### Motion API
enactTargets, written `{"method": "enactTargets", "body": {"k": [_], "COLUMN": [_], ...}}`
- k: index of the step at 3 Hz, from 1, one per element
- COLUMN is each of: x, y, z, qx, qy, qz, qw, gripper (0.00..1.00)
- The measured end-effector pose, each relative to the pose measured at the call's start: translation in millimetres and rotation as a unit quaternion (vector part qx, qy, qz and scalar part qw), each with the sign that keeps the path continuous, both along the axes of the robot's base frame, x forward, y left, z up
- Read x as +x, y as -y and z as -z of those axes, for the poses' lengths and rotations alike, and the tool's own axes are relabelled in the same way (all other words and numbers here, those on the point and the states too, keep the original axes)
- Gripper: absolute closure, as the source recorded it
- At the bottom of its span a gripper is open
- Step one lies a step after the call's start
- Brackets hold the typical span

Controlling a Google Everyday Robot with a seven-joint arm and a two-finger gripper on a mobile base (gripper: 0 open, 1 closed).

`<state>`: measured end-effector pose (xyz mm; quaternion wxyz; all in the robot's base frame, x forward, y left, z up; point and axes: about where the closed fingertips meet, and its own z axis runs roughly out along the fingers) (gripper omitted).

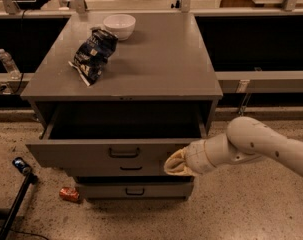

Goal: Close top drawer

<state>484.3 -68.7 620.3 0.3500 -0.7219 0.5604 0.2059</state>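
Note:
The top drawer is a wide grey metal drawer with a small dark bail handle at its centre. It stands partly pulled out of the grey cabinet, its inside dark and empty as far as I can see. My gripper, wrapped in a cream cover at the end of the white arm, rests against the right part of the drawer's front panel. Two similar drawers sit below, the middle one mostly hidden by the top drawer's front.
On the cabinet top lie a dark crumpled chip bag and a white bowl. A red can lies on the speckled floor by the bottom drawer. A dark pole leans at lower left. A water bottle stands on the left ledge.

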Motion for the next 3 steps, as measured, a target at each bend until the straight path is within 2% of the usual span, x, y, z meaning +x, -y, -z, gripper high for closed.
{"method": "enactTargets", "body": {"k": [1, 2, 3], "x": [42.9, 71.4, 90.6], "y": [-12.0, -20.0, -24.5], "z": [4.9, 4.2, 4.5], "qx": [-0.026, -0.037, -0.044], "qy": [0.058, 0.093, 0.117], "qz": [0.025, 0.051, 0.068], "qw": [0.9977, 0.9936, 0.9898], "gripper": [1.0, 1.0, 1.0]}}
